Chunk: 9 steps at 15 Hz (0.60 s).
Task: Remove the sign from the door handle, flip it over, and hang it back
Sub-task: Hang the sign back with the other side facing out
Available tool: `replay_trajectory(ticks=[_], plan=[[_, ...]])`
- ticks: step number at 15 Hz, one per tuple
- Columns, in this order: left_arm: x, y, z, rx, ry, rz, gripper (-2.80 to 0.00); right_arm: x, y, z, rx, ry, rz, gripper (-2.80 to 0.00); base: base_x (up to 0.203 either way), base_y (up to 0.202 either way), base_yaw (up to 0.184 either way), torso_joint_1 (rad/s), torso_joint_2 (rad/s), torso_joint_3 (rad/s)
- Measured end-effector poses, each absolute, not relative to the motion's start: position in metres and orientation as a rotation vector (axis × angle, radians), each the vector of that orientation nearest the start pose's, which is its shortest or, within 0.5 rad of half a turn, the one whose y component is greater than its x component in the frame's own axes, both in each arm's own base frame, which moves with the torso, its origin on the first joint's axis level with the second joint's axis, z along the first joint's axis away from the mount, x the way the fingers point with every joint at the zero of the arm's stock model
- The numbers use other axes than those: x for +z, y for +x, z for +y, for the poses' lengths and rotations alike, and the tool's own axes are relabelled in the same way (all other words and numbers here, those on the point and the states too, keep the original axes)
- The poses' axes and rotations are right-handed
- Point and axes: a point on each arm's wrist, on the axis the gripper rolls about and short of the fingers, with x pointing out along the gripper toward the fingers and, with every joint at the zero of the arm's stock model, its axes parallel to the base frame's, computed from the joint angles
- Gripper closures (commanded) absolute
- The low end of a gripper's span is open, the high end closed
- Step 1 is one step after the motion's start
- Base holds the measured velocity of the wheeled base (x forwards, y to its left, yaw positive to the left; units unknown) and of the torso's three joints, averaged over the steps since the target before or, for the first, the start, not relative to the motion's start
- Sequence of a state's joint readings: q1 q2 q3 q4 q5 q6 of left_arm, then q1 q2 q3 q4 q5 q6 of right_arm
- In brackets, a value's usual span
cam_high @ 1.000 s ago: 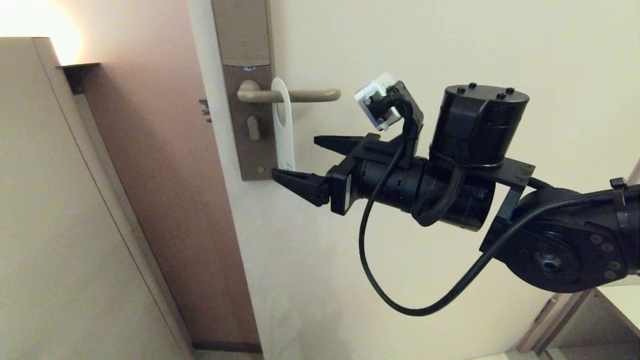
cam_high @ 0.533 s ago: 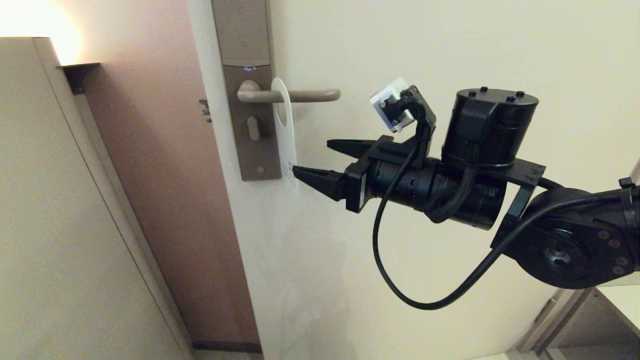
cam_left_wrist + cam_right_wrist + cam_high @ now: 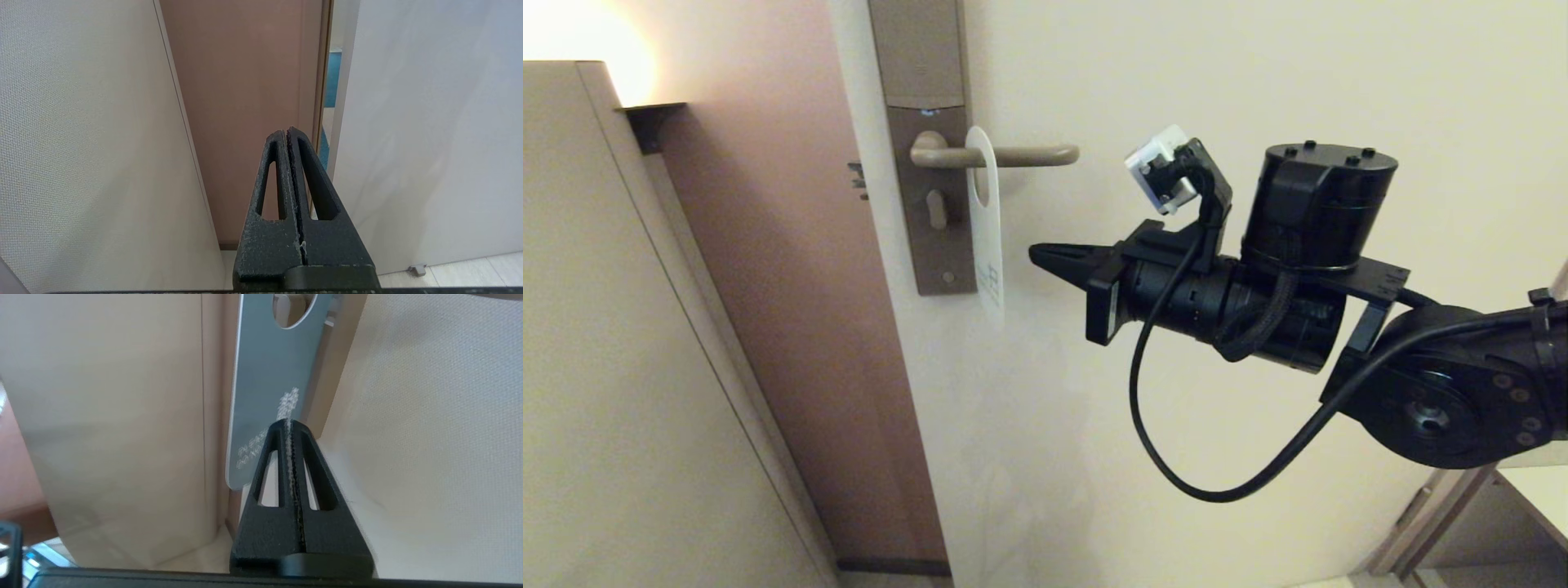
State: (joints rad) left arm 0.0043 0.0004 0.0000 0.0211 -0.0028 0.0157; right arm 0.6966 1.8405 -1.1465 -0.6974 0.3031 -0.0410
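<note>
I see the sign [image 3: 985,220], a flat rounded oblong, hanging by its oval hole on the slim beige door handle [image 3: 1013,154]. Right gripper [image 3: 1036,253] at its 3 o'clock, apart, jaws pressed together, empty. Lettering illegible. Left gripper [image 3: 287,132] parked, jaws together.

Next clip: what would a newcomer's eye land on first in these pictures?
First the black right gripper, shut and empty, reaching in level from the right, its tip a little short of the sign. Next the sign itself, hanging by its oval hole on the door handle; its white face shows in the right wrist view. The left gripper is shut, parked away from the handle.
</note>
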Motion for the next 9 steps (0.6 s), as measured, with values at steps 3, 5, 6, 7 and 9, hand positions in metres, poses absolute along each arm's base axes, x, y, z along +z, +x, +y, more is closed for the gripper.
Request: replay_trajectory(ticks=[3, 5, 6, 7, 9], plan=[[0.073, -0.023, 0.000, 0.001, 0.017, 0.021, 0.00, 0.240, 0.280, 0.246, 1.002, -0.037, -0.054, 0.00, 0.000, 0.000, 0.000, 0.000, 0.00, 0.000], [0.073, -0.023, 0.000, 0.001, 0.016, 0.022, 0.00, 0.242, 0.285, 0.250, 1.002, -0.036, -0.070, 0.00, 0.000, 0.000, 0.000, 0.000, 0.00, 0.000], [0.073, -0.023, 0.000, 0.001, 0.016, 0.021, 0.00, 0.243, 0.286, 0.253, 1.004, -0.036, -0.076, 0.00, 0.000, 0.000, 0.000, 0.000, 0.00, 0.000], [0.073, -0.023, 0.000, 0.001, 0.016, 0.022, 0.00, 0.243, 0.287, 0.256, 1.007, -0.037, -0.081, 0.00, 0.000, 0.000, 0.000, 0.000, 0.00, 0.000], [0.073, -0.023, 0.000, 0.001, 0.016, 0.021, 0.00, 0.243, 0.287, 0.264, 1.025, -0.038, -0.090, 0.00, 0.000, 0.000, 0.000, 0.000, 0.00, 0.000]])
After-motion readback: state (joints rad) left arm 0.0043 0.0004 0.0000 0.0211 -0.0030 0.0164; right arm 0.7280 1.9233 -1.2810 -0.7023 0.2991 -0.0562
